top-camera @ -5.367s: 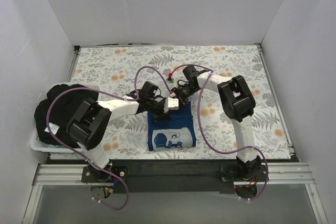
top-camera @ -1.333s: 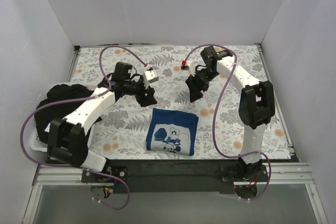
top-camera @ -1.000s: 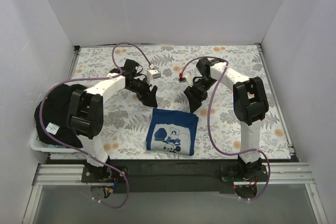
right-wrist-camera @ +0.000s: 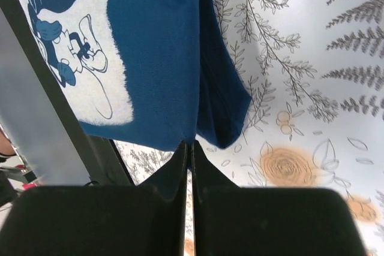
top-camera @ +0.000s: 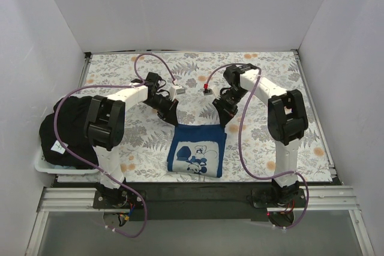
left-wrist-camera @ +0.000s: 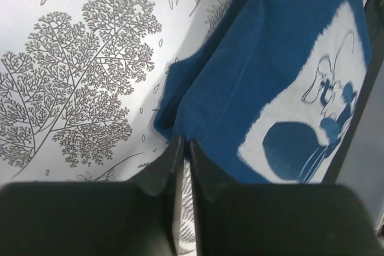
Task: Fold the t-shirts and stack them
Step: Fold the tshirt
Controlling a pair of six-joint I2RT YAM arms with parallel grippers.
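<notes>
A folded blue t-shirt with white print (top-camera: 198, 151) lies on the floral cloth near the table's front middle. My left gripper (top-camera: 174, 121) is shut on its far left corner; in the left wrist view the fingertips (left-wrist-camera: 183, 142) pinch the blue shirt (left-wrist-camera: 258, 76) at its edge. At the far right corner my right gripper (top-camera: 223, 122) is shut on the cloth as well, its fingertips (right-wrist-camera: 189, 143) nipping the hem of the blue shirt (right-wrist-camera: 156, 46). A heap of black t-shirts (top-camera: 69, 127) with a small white tag (top-camera: 59, 146) sits at the left.
The white floral-patterned cloth (top-camera: 270, 76) covers the whole table. The black heap rests in a white bin (top-camera: 42, 166) at the left edge. White walls close in the back and both sides. Purple cables loop from both arms over the table.
Both grippers have come down from behind the blue shirt onto its far corners and closed on them. The shirt's far edge now looks drawn up toward the grippers.
</notes>
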